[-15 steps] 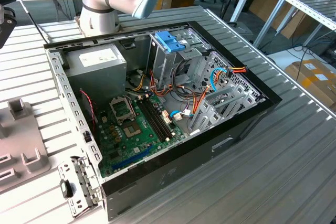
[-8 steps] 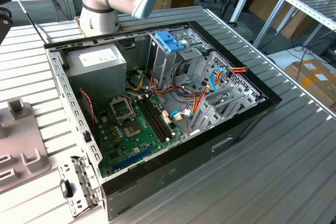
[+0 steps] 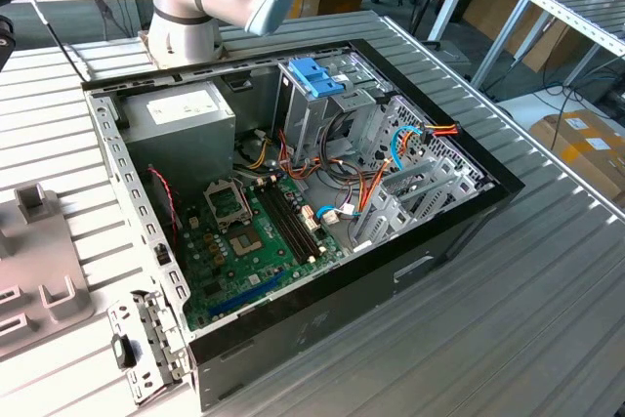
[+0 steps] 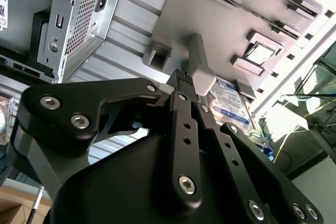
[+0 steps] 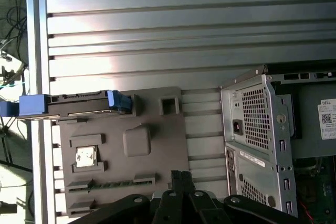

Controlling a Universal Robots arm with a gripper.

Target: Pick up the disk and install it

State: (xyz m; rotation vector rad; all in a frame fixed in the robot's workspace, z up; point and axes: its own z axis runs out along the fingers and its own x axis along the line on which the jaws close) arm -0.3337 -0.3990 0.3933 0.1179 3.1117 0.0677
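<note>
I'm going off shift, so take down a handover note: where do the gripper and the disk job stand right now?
Gripper: over the gray fixture plate, clear of the disk.
Disk: at the plate's edge, blue rails on, outside the open computer case.
Done: nothing that shows; the disk is not picked up.
Left: pickup and installation in the case.

Exterior view looks down steeply into open computer case point(image 3: 371, 285), both wrist views sit close behind gripper point(image 5: 181, 177), sharing grey fixture plate point(image 5: 157, 145).
</note>
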